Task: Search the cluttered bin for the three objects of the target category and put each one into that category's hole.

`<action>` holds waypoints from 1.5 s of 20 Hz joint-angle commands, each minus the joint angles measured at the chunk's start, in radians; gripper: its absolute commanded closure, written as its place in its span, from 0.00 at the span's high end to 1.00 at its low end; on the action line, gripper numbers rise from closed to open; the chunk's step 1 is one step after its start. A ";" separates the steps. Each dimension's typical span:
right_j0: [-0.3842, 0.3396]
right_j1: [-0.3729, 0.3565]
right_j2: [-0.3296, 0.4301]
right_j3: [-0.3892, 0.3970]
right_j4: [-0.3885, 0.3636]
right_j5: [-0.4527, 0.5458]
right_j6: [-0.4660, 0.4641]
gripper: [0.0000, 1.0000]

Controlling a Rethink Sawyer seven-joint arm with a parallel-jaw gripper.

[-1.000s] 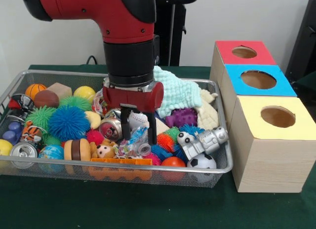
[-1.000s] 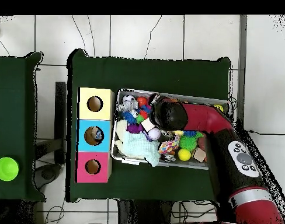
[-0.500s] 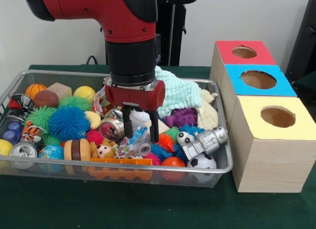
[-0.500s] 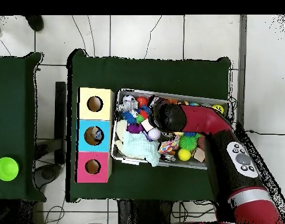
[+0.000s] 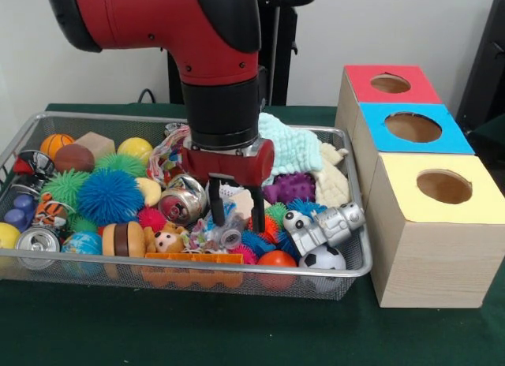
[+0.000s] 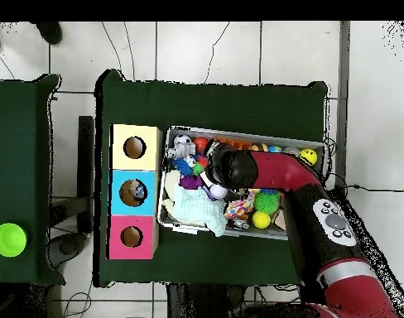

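The worktop (image 5: 95, 326) is covered in dark green cloth, bare along its nearest strip. On it stands a wire mesh bin (image 5: 347, 263) packed with toys. Along the bin's near wall lie an orange block (image 5: 193, 258), a red ball (image 5: 277, 259) and a small soccer ball (image 5: 323, 259), with a crushed silver can (image 5: 35, 241) and a globe ball (image 5: 82, 244) toward 9 o'clock. Just behind them sit a toy burger (image 5: 124, 239), a little bear figure (image 5: 166, 240) and a white toy robot (image 5: 319, 224).

At the bin's middle the tool (image 5: 236, 214) reaches down with its two dark fingers (image 5: 258, 210) spread apart, holding nothing, their tips among a clear crinkled wrapper (image 5: 213, 232) and spiky balls. A blue spiky ball (image 5: 109, 196) lies at its 9 o'clock; a purple knobbly toy (image 5: 289, 187) lies at its 3 o'clock.

Farther back rest a mint knitted cloth (image 5: 290, 148), a basketball (image 5: 57, 144) and a yellow ball (image 5: 135, 149).

At 3 o'clock from the bin, three wooden boxes stand in a row, each with a round hole: yellow-topped box (image 5: 438, 224) nearest, blue-topped box (image 5: 414, 129), then red-topped box (image 5: 390, 86).

Behind is a pale wall (image 5: 379, 19). From overhead, the floor (image 6: 238, 50) is white tile, and a second green table (image 6: 15, 116) carries a lime bowl (image 6: 9, 239).
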 commanded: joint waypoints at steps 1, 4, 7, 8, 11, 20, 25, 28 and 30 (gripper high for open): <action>0.015 0.087 0.002 -0.010 -0.065 0.152 -0.136 1.00; 0.018 0.112 0.001 -0.042 -0.061 0.176 -0.145 1.00; 0.034 0.131 -0.008 -0.080 -0.078 0.173 -0.149 1.00; 0.037 0.135 -0.009 -0.087 -0.080 0.172 -0.148 1.00; 0.046 0.144 -0.015 -0.099 -0.085 0.161 -0.139 1.00; 0.042 0.153 -0.015 -0.111 -0.085 0.144 -0.144 1.00; 0.038 0.142 -0.011 -0.108 -0.078 0.149 -0.145 1.00; 0.033 0.135 -0.007 -0.096 -0.078 0.143 -0.145 1.00; 0.029 0.125 -0.005 -0.079 -0.078 0.136 -0.144 1.00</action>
